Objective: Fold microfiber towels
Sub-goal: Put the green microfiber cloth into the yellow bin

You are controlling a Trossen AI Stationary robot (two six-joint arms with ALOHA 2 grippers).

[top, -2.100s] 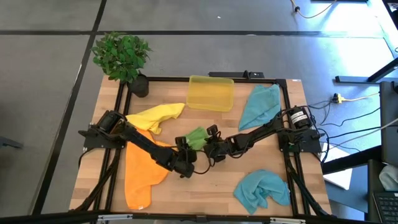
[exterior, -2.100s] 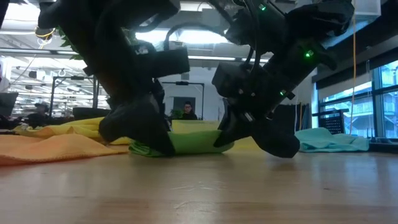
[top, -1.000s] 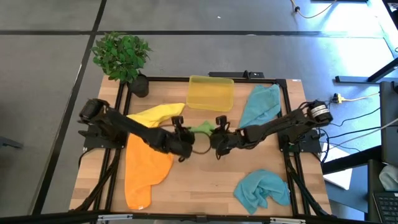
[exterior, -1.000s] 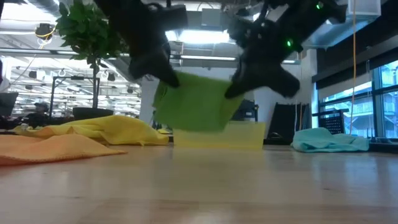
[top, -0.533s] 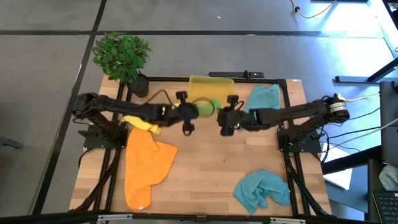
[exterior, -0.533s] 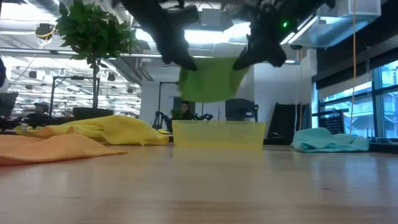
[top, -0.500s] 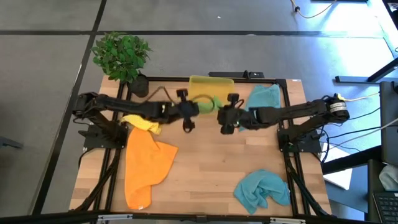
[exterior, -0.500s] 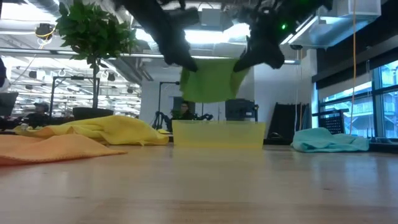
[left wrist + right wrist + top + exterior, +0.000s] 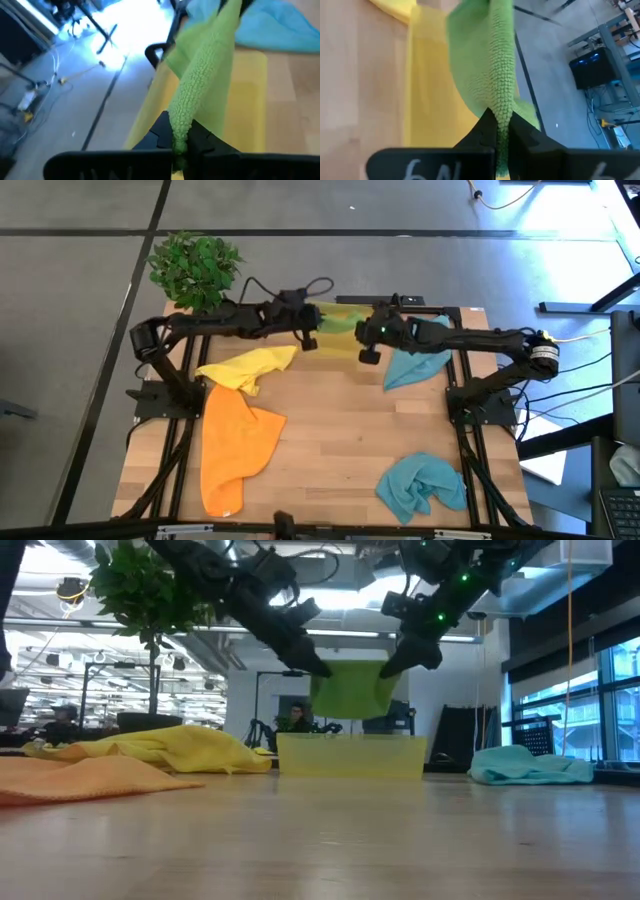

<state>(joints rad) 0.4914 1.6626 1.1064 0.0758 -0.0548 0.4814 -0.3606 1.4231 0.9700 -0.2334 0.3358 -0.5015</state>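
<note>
The folded green towel [image 9: 352,688], lifted off the surface and carried far by both sets of clenched jaws, is now held above the yellow bin [image 9: 350,756], apparently ready for dropping in.

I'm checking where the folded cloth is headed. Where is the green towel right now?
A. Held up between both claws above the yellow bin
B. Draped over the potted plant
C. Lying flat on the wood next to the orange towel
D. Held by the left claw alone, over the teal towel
A: the green towel hangs between the left claw and the right claw, each shut on an upper corner, just above the yellow bin.
</note>
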